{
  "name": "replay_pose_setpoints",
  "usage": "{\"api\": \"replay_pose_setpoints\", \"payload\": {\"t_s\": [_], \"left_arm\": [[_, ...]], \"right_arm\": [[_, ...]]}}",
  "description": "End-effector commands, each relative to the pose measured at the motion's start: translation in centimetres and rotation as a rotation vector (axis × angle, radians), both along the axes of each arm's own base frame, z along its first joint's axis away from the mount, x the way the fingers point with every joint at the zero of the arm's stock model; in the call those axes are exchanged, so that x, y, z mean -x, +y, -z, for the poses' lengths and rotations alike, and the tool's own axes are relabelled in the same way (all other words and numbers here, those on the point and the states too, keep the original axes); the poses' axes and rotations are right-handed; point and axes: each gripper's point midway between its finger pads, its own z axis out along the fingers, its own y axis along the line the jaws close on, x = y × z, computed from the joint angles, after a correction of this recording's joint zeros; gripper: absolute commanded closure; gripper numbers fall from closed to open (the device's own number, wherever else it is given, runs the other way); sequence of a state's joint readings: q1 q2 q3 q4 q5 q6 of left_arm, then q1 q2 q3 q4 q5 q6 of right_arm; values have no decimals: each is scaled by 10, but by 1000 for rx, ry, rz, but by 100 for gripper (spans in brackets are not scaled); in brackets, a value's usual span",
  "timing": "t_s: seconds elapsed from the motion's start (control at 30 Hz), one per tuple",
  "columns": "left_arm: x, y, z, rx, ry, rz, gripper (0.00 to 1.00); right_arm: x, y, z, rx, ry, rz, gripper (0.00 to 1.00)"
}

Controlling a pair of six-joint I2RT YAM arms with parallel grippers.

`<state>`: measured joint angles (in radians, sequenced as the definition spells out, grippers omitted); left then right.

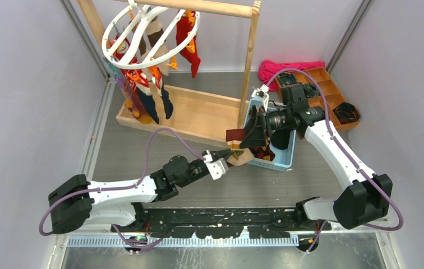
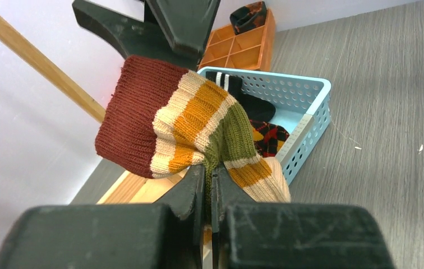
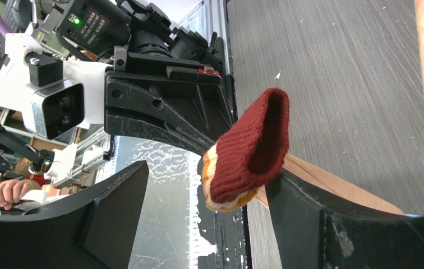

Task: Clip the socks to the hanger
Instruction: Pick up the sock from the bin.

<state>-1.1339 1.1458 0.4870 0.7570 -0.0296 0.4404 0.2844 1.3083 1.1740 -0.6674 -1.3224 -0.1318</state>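
Black fingers of your left gripper (image 2: 210, 182) are pinching tight on the striped sock (image 2: 190, 126), biting into the olive and orange bands low on the foot, so that arm is carrying it. From that pinch the sock's long axis is running up and away from the left wrist, toward the right arm, and it is ending in the maroon cuff (image 3: 254, 145). Your right gripper (image 3: 207, 179) is standing wide and holding nothing. The cuff is sitting between its two fingers, nearer one of them, though you cannot tell whether it is touching. So the free end is pointing straight at the right arm, which I judge is the nearer one for taking the cuff. The sock is hanging in the air just beside the blue basket (image 1: 289, 159), where other socks are lying. The clip hanger (image 1: 141, 21) is hanging from the wooden rack (image 1: 249, 61) well apart, back and to the left. On that side your left arm is the closer one.
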Motion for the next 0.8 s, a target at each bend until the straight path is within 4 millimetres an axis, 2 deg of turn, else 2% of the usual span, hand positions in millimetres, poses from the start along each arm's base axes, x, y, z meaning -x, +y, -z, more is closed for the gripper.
{"api": "replay_pose_setpoints", "payload": {"t_s": [0.0, 0.07, 0.1, 0.2, 0.27, 0.3, 0.37, 0.53, 0.6, 0.7, 0.77], "left_arm": [[-2, -2, -27, 26, -87, -19, 100], [0, -3, -25, 19, -82, -11, 100], [1, -3, -25, 18, -79, -9, 100], [4, -4, -21, 22, -52, 1, 100], [5, -3, -18, 30, -26, 1, 99], [6, -2, -16, 38, -7, 4, 98], [12, 0, -9, 46, 50, 25, 90], [41, 12, 10, 101, 279, 116, 50], [52, 20, 14, 144, 383, 134, 37], [67, 32, 16, 208, 491, 172, 27], [70, 40, 12, 253, 516, 175, 23]], "right_arm": [[-2, 9, -6, 10, -41, -10, 21], [-3, 12, -5, 15, -41, -4, 27], [-5, 13, -6, 13, -39, 2, 35], [-5, 15, -10, 1, -36, 1, 75], [-4, 15, -12, -7, -55, -8, 94], [-3, 14, -12, -7, -68, -12, 99], [2, 12, -12, -4, -119, -37, 99], [28, -3, -1, 22, -302, -148, 99], [37, -9, 6, 27, -389, -197, 99], [52, -16, 17, 3, -549, -290, 99], [63, -20, 25, -16, -623, -349, 99]]}}
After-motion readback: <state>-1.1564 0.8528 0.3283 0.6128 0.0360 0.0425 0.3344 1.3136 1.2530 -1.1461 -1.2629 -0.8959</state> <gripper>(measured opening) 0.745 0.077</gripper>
